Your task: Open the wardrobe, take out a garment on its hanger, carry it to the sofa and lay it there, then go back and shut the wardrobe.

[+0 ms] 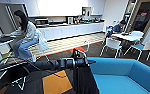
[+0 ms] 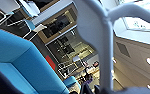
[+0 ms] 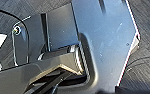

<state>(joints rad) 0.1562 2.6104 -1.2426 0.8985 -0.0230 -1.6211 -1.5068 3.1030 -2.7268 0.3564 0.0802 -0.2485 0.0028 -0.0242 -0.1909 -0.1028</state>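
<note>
Now | left gripper [image 1: 78, 60] jaws clamped on hanger [image 1: 85, 47] | garment [image 1: 83, 80] hangs beside sofa [image 1: 121, 72] | right jaws: cannot tell

Beyond the left claw [image 1: 79, 60] and off to its left, a person [image 1: 28, 35] sits at a desk [image 1: 1, 41]. Far behind the claw a white kitchen counter [image 1: 71, 30] runs along the wall. To its right stand a white table [image 1: 128, 37] and white chairs [image 1: 113, 44]. Below the claw, an orange floor patch [image 1: 56, 82] lies on dark carpet.
</note>
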